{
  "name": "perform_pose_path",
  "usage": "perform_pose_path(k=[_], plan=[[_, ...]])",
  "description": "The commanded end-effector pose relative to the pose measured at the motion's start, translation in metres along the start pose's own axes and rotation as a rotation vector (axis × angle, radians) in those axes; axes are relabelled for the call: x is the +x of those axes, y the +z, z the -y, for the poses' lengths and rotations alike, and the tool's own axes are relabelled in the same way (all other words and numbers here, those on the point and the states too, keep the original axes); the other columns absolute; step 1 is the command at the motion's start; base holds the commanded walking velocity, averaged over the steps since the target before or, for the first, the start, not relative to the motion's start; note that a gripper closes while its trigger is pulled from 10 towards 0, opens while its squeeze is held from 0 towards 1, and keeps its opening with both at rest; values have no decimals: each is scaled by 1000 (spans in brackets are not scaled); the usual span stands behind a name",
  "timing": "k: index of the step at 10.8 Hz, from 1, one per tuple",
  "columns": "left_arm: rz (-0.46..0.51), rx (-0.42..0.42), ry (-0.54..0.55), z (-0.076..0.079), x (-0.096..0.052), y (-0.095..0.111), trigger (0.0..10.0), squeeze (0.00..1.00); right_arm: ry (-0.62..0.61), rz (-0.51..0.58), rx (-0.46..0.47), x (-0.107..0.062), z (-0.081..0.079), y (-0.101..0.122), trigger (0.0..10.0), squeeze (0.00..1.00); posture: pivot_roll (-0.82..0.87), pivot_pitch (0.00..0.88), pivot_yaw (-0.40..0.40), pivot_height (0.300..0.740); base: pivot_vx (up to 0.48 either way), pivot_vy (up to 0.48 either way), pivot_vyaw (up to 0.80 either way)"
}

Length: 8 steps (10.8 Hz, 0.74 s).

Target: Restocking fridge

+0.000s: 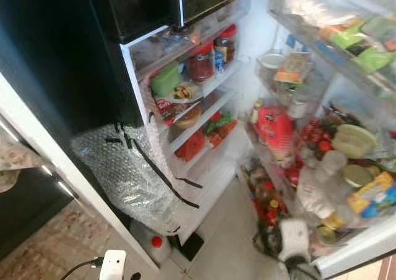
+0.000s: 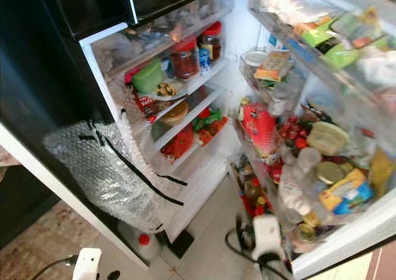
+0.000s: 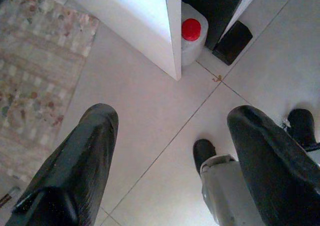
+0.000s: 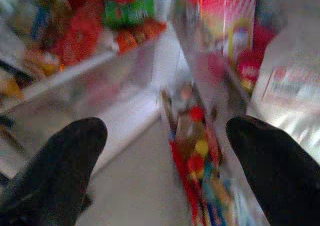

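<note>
While the fridge (image 1: 204,168) stands open with its door (image 1: 346,255) swung out on the right, both arms sit low at the bottom of the head views. Inside, the shelves hold red-lidded jars (image 1: 201,63), a green tub (image 1: 164,80) and red and green packets (image 1: 216,126); the door racks are packed with a red-and-white carton (image 1: 274,130), bottles and tins. A sheet of bubble wrap (image 1: 124,171) taped with black strips hangs over the lower left front, and a white jug with a red cap (image 3: 192,31) stands on the tiled floor (image 3: 150,131) beside a patterned rug (image 3: 35,76).

The left gripper (image 3: 170,171) points down at the floor, short of the jug — its jaws are spread wide and hold nothing. The right gripper (image 4: 165,171) faces into the gap between the lower shelves and the door racks, jaws also wide apart and bare, with the blurred red carton just beyond one finger.
</note>
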<state>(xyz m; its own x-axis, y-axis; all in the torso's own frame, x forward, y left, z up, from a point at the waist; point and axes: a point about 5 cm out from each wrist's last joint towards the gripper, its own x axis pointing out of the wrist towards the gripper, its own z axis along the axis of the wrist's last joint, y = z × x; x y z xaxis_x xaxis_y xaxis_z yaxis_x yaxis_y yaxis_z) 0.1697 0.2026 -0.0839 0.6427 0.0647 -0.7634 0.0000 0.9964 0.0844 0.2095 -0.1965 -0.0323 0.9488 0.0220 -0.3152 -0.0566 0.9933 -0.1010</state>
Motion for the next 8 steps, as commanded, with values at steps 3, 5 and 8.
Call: perform_pose_path(k=[3, 5, 8], plan=[[-38, -7, 22, -4, -2, -9, 10000, 0, 46, -124, -4, -28, -6, -32, 10000, 0, -130, 25, 59, 740, 0, 0, 0], [-44, -11, 26, -4, -3, -11, 10000, 0, -18, -402, -43, -53, -1, -68, 10000, 0, -130, 20, 53, 740, 0, 0, 0], [-52, -11, 30, -4, -3, -13, 10000, 0, -123, -637, 41, -78, 2, -98, 10000, 0, -133, 4, 55, 740, 0, 0, 0]])
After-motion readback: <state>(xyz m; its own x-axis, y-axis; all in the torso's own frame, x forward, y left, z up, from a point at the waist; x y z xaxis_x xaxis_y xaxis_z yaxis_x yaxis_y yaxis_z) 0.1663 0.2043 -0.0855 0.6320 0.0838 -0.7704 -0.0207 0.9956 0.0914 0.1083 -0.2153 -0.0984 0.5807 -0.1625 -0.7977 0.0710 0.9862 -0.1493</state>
